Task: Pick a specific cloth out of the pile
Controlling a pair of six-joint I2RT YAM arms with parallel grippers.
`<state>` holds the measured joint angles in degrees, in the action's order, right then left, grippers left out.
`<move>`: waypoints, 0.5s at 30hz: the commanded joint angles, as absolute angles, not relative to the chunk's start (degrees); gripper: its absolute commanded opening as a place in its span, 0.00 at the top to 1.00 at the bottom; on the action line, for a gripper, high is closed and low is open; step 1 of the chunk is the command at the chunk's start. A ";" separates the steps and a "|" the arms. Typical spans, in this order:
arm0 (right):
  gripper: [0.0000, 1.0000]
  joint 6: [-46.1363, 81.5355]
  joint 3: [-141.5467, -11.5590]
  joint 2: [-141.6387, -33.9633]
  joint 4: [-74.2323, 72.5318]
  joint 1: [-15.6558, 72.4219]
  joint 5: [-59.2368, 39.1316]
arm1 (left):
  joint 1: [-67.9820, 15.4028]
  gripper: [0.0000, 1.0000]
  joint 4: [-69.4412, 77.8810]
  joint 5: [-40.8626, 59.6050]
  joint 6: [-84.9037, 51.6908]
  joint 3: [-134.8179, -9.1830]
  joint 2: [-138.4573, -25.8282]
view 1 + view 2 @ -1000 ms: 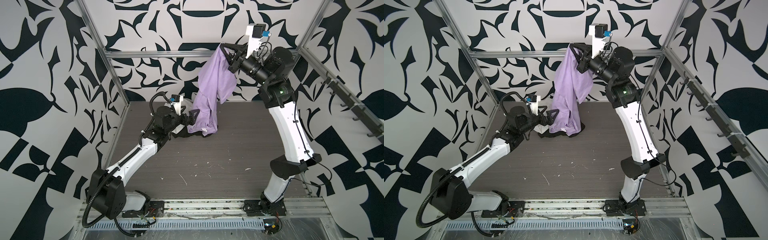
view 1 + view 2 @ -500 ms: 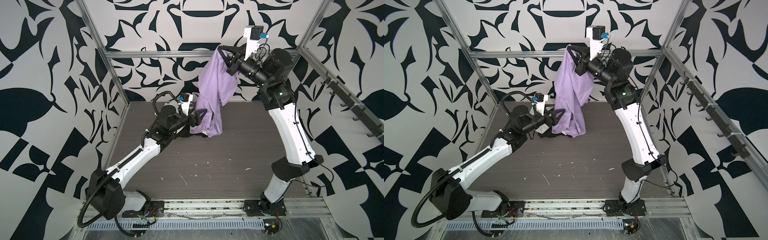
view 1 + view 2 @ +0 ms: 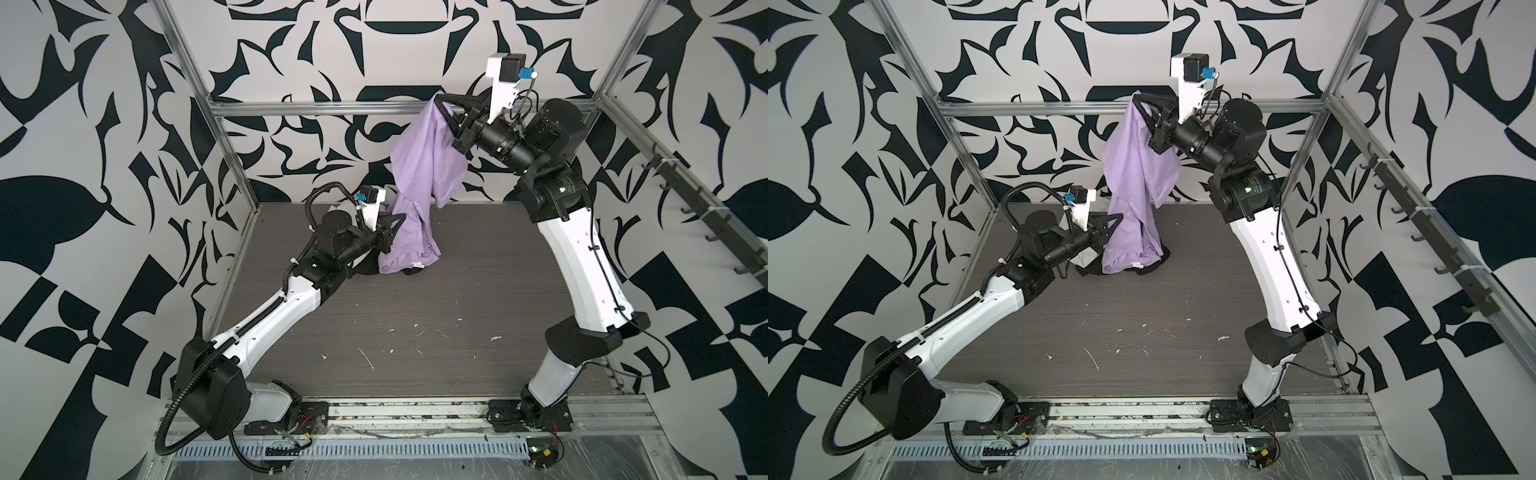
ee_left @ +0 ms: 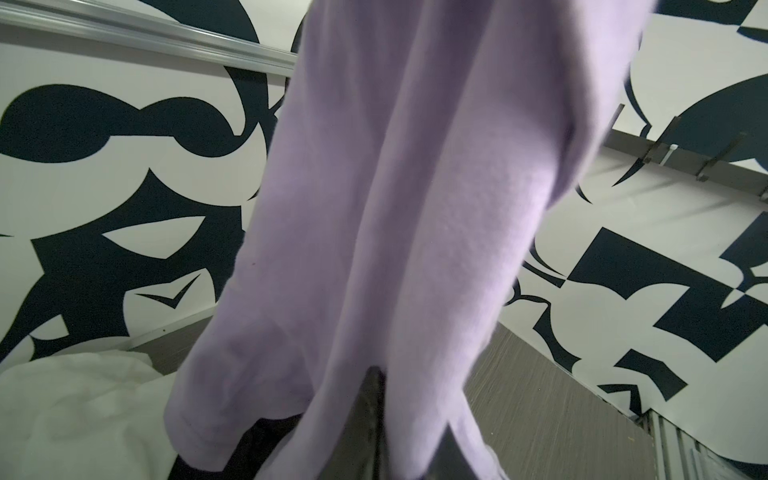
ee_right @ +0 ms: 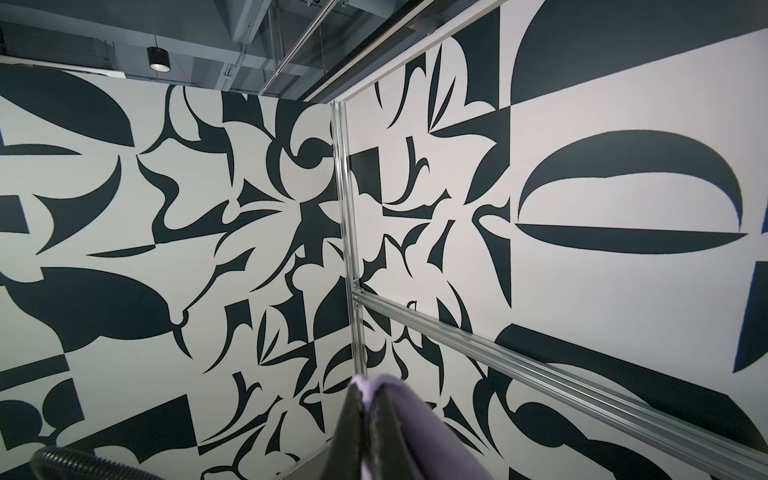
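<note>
One cloth [image 3: 419, 166], seemingly in right tool

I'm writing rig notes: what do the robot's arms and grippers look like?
The left arm and right arm have white shells and black joint housings. A black corrugated conduit loops from the left base; a thin black cable runs along the right arm. The left gripper and right gripper have black tapering fingers with white camera mounts.
</note>
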<state>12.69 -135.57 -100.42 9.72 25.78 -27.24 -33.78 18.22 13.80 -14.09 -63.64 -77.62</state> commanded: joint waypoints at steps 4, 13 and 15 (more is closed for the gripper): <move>1.00 12.21 -135.21 -97.03 2.90 26.27 -26.81 | -34.31 0.88 19.69 12.90 -14.08 -63.20 -75.28; 1.00 11.79 -134.85 -95.62 4.90 27.51 -26.31 | -35.22 1.00 18.26 11.74 -14.41 -62.98 -73.48; 1.00 10.91 -133.40 -94.41 5.35 28.39 -25.64 | -35.63 1.00 17.94 11.43 -14.40 -62.60 -72.53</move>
<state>12.29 -133.51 -98.96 9.28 27.03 -26.52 -34.96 17.69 12.10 -14.09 -63.29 -75.26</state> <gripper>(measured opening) 0.061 0.060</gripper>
